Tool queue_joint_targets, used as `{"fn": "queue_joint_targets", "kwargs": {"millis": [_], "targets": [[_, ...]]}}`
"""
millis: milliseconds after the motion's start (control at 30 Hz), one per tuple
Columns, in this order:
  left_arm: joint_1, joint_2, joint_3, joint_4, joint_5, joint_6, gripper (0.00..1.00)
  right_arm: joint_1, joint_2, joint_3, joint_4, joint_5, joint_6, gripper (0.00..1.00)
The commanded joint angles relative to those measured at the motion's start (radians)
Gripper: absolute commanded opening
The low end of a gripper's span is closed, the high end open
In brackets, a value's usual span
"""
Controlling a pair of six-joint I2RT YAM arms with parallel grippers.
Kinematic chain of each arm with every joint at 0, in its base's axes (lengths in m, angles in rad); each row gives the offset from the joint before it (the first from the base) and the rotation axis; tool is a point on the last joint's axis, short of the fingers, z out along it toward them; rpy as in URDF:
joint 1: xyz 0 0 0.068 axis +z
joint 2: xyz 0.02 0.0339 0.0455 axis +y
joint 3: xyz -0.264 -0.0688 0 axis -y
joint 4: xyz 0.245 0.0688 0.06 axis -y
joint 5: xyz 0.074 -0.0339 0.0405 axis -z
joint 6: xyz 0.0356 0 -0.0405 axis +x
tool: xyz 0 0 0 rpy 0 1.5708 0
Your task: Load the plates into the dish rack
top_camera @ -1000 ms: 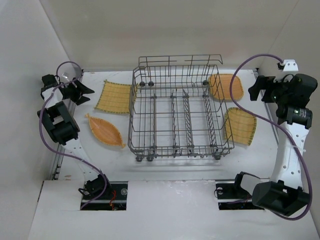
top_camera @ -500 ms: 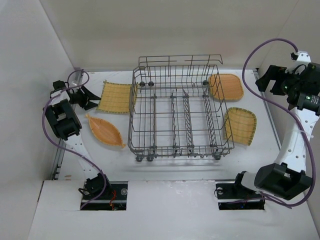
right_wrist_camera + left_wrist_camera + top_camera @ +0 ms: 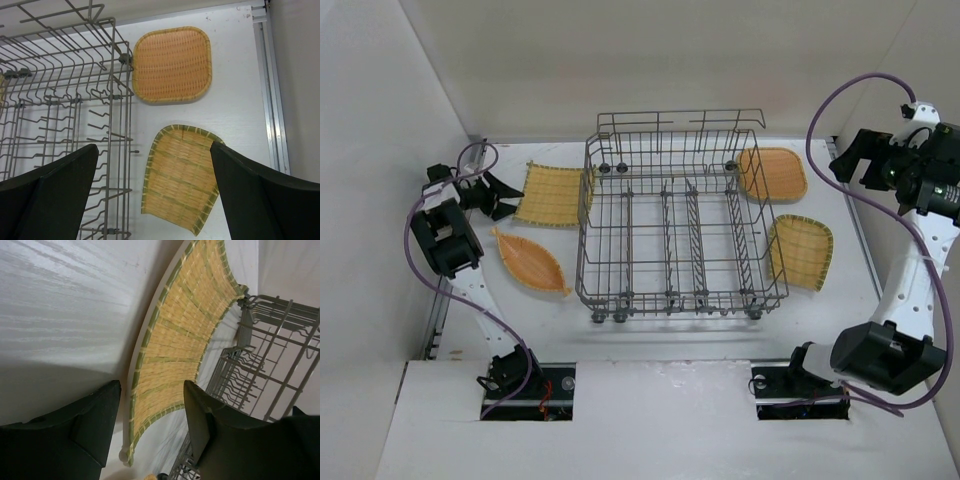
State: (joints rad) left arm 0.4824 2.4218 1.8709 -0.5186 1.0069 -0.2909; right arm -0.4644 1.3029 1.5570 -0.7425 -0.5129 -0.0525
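Note:
The grey wire dish rack [image 3: 670, 230] stands mid-table with no plate in it. To its left lie a yellow woven square plate [image 3: 552, 194] and a pointed leaf-shaped plate [image 3: 530, 262]. On its right are an orange rounded-square plate [image 3: 772, 173] and a yellow one [image 3: 801, 250]. My left gripper [image 3: 508, 198] is low at the left square plate's outer edge. In the left wrist view that plate [image 3: 185, 335] has its near rim between the parted fingers [image 3: 95, 425], untouched. My right gripper [image 3: 838, 165] hangs open high above the two right plates [image 3: 172, 65] [image 3: 180, 177].
White walls enclose the table on the left, back and right. A metal rail [image 3: 272, 100] runs along the table's right edge. The rack's taller rear rail [image 3: 680, 125] rises at the back. Purple cables loop off both arms.
The left gripper has swung down and right to the square plate's edge, its jaws narrowing a little. The right arm rose and drew back to the right, then held still.

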Motion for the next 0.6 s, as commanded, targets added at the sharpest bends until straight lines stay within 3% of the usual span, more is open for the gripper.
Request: {"fn": "queue_joint_targets", "kwargs": {"millis": [0,300,467,567], "targets": [[-0.034,0.065,0.022,0.000,-0.014,0.004,0.52,-0.004,-0.002,0.067,-0.017,-0.007,-0.004,1.00],[-0.078,0.131,0.056,0.034,0.056,-0.051,0.53,-0.015,-0.008,0.069,-0.038,0.013,-0.018,1.00],[-0.086,0.132,0.054,0.042,0.061,-0.057,0.37,-0.020,-0.008,0.071,-0.038,0.017,-0.018,1.00],[-0.087,0.129,0.056,0.042,0.059,-0.057,0.36,-0.021,-0.008,0.071,-0.038,0.017,-0.018,1.00]]}}
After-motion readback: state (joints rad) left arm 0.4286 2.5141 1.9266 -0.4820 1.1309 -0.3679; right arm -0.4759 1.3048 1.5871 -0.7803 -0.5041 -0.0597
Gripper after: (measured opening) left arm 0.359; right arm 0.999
